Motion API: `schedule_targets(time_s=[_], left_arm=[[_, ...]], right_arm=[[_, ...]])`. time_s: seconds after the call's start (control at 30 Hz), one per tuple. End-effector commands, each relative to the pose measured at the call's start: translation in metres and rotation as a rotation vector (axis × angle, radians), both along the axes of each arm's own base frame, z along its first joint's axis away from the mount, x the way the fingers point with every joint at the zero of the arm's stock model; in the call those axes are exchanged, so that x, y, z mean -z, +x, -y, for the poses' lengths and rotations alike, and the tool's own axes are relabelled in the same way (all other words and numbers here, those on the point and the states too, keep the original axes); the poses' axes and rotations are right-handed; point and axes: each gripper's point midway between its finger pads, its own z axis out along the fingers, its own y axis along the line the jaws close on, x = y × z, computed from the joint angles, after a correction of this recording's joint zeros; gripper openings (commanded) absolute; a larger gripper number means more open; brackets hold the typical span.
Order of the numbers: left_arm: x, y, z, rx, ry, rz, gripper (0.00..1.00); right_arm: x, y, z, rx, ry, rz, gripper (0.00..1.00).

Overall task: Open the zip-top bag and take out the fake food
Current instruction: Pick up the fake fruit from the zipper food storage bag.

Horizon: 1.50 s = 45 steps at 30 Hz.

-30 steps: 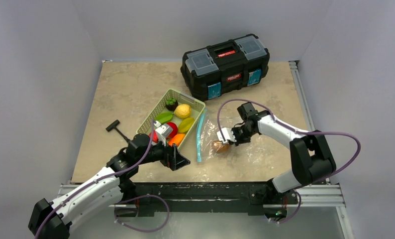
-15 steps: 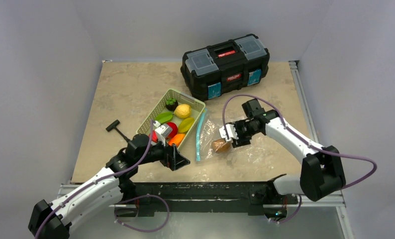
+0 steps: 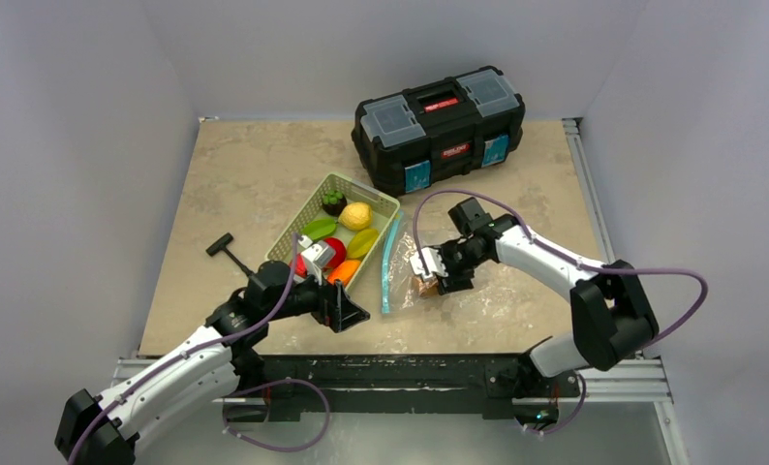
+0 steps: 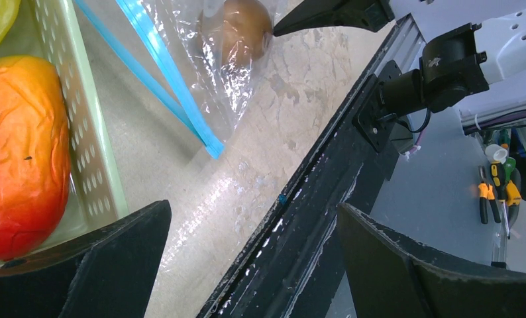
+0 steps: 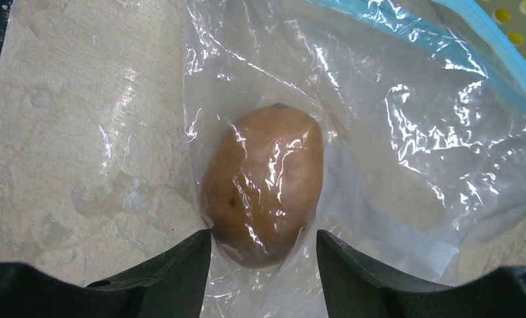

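Observation:
The zip-top bag lies flat on the table, its teal zip strip beside the green basket. One brown piece of fake food is inside the bag, nearer its zip end. My right gripper is open and low over it, its fingertips on either side of the piece's near end, with plastic in between. My left gripper is open and empty above the table's near edge, just off the basket's corner. The left wrist view also shows the brown piece and the strip.
The pale green basket holds several fake fruits and vegetables, among them an orange-red one. A black toolbox stands at the back. A small black T-handled tool lies left of the basket. The table's black front rail runs under my left gripper.
My right gripper has gone from shut to open and has shifted left to straddle the brown piece. The left arm has stayed still.

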Motion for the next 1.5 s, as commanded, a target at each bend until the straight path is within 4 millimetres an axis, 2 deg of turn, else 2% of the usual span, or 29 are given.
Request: schedule_targets(time_s=[0.0,0.1,0.23,0.47,0.6,0.83,1.07,1.33,1.47], left_arm=[[-0.007,0.0,0.002,0.015,-0.02,0.024,0.95],[-0.005,0.001,0.002,0.011,-0.017,0.023,0.95],[-0.004,0.001,0.001,0.01,-0.016,0.021,0.95],[-0.004,-0.001,0.0,0.007,-0.012,0.019,0.95],[-0.003,-0.002,-0.002,0.007,-0.01,0.017,0.95],[-0.001,-0.003,-0.005,0.009,0.009,0.028,0.95],[-0.005,-0.005,-0.002,0.038,-0.003,0.053,0.95],[-0.012,-0.004,0.002,0.059,-0.026,0.085,0.95],[-0.011,-0.005,0.007,0.08,-0.029,0.087,0.95]], right_arm=[[0.009,0.009,-0.005,0.028,-0.031,0.018,0.56],[0.019,0.007,-0.003,0.031,-0.053,0.008,0.51],[0.029,0.006,-0.001,0.031,-0.076,-0.006,0.39],[0.033,0.005,0.001,0.021,-0.097,-0.013,0.19],[0.033,0.004,0.005,0.013,-0.109,0.001,0.13],[0.027,-0.008,0.012,-0.025,-0.105,0.019,0.09],[0.028,-0.027,0.027,-0.057,-0.126,0.028,0.09],[0.025,-0.037,0.043,-0.034,-0.141,0.068,0.09],[0.027,-0.036,0.05,-0.019,-0.146,0.076,0.12]])
